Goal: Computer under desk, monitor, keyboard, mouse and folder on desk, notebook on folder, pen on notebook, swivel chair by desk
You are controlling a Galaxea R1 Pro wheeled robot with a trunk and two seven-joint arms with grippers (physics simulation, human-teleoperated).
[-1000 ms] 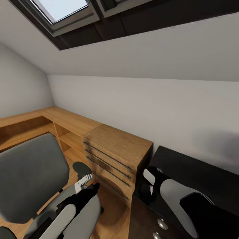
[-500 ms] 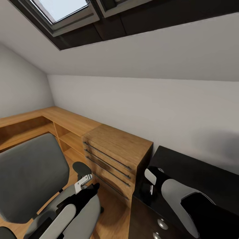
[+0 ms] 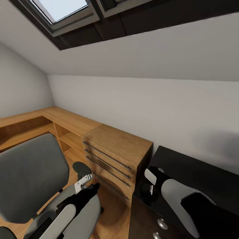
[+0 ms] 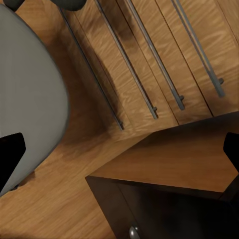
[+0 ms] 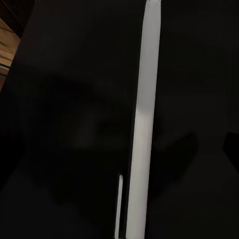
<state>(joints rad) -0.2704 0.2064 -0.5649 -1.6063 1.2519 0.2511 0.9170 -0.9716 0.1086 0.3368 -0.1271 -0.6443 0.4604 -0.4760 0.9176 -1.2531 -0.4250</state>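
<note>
My left gripper hung low beside the swivel chair, over the wood floor; in the left wrist view its dark fingertips sat at opposite edges, so jaws spread wide, holding nothing. My right gripper hovered over the near corner of the desk; couldn't tell if it was parted or clamped. The right wrist view was nearly all glossy black desk top, with a pale strip across it that I couldn't identify. The light wooden drawer unit stood between chair and desk, with a gap before the desk's side. Round silver knobs showed on the desk front. Skylight overhead.
</note>
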